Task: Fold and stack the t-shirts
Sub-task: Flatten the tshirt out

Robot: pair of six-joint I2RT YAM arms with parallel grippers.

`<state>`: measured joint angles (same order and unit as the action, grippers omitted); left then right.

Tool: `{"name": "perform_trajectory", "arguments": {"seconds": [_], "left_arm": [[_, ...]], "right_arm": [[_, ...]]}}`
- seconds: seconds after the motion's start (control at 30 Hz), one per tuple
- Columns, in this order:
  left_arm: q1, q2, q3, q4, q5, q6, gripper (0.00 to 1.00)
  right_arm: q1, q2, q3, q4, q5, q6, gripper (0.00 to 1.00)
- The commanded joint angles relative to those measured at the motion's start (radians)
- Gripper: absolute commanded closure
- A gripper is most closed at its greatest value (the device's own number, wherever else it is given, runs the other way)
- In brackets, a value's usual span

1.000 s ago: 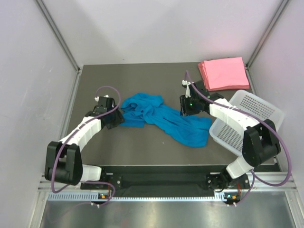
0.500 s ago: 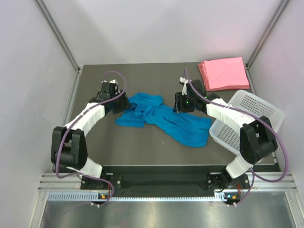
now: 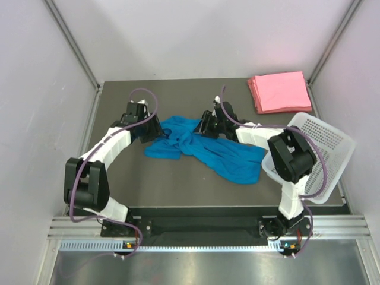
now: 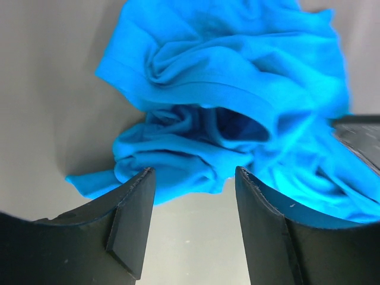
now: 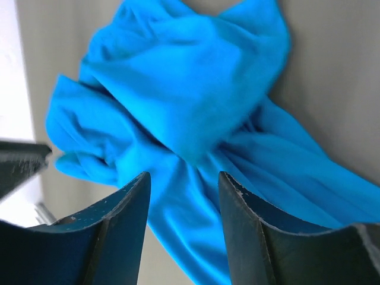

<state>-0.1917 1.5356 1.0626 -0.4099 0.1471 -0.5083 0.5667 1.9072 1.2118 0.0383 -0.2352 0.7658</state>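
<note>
1 bright blue t-shirt (image 3: 205, 148) lies crumpled in a twisted band across the grey table (image 3: 178, 184), not yet flattened for folding. At the shirt's left end, the left gripper (image 4: 193, 175) hovers with jaws spread and empty, aimed at a bunched hem, probably seeking an edge. Over the shirt's upper middle, the right gripper (image 5: 184, 176) is likewise spread and empty. Behind and right of the shirt, a stack of folded pink t-shirts (image 3: 279, 91) waits, with a white perforated basket (image 3: 320, 133) nearer.
</note>
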Motion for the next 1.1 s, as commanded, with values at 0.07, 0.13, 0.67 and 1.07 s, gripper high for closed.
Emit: {"name": "perform_trajectory", "arguments": {"seconds": [0.07,0.13,0.67,1.07], "left_arm": [[0.006,-0.110,0.000,0.023,0.043,-0.022,0.39],[0.011,-0.127,-0.004,0.025,0.040,-0.030,0.39],[0.049,-0.282,-0.079,0.126,0.291,-0.068,0.37],[0.124,-0.445,-0.081,-0.119,-0.095,-0.058,0.36]], "right_arm": [[0.035,0.067,0.109,0.141,0.014,0.118,0.51],[0.035,0.081,0.135,0.162,0.022,0.112,0.67],[0.035,-0.233,0.118,0.296,-0.154,0.210,1.00],[0.286,-0.252,0.043,0.118,-0.067,0.063,1.00]]}}
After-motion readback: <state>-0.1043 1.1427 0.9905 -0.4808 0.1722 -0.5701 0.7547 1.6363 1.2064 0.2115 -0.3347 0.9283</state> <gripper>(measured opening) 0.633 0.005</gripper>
